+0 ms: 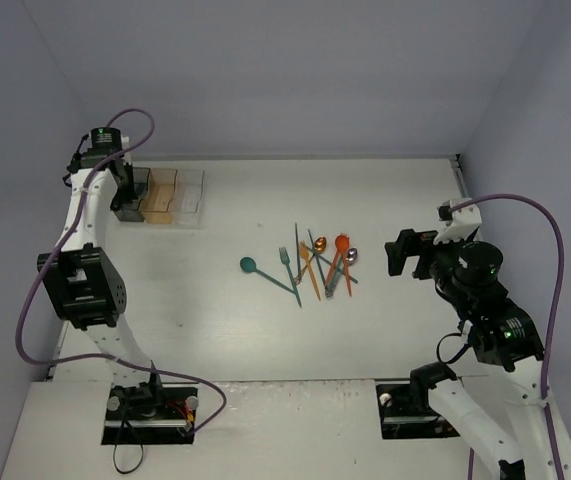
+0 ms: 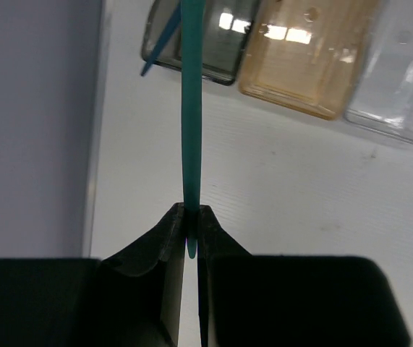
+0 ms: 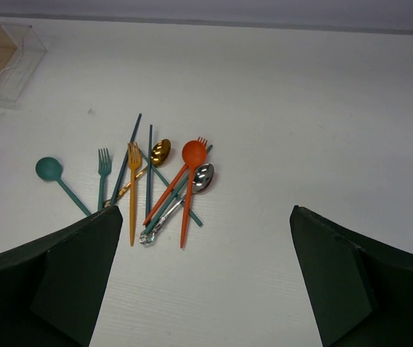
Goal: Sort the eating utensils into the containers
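Note:
My left gripper [image 2: 191, 211] is shut on the narrow end of a long teal utensil [image 2: 190, 130]. The utensil runs up over the dark grey bin [image 2: 220, 45], its far end cut off by the frame edge. A darker stick [image 2: 160, 52] leans in that bin. The amber bin [image 2: 307, 61] and the clear bin [image 2: 401, 72] follow to the right. In the top view this gripper [image 1: 125, 205] hangs at the containers [image 1: 165, 194], far left. The other eating utensils [image 3: 149, 170] lie heaped mid-table, among them an orange spoon [image 3: 193, 154] and a silver spoon [image 3: 202, 176]. My right gripper [image 3: 206, 210] is open and empty, high above the table to the right of them.
A teal spoon [image 1: 248, 265] lies a little left of the heap [image 1: 342, 243]. The side wall [image 2: 32, 123] stands close to the left of the bins. The right arm [image 1: 475, 275] hovers right of the heap.

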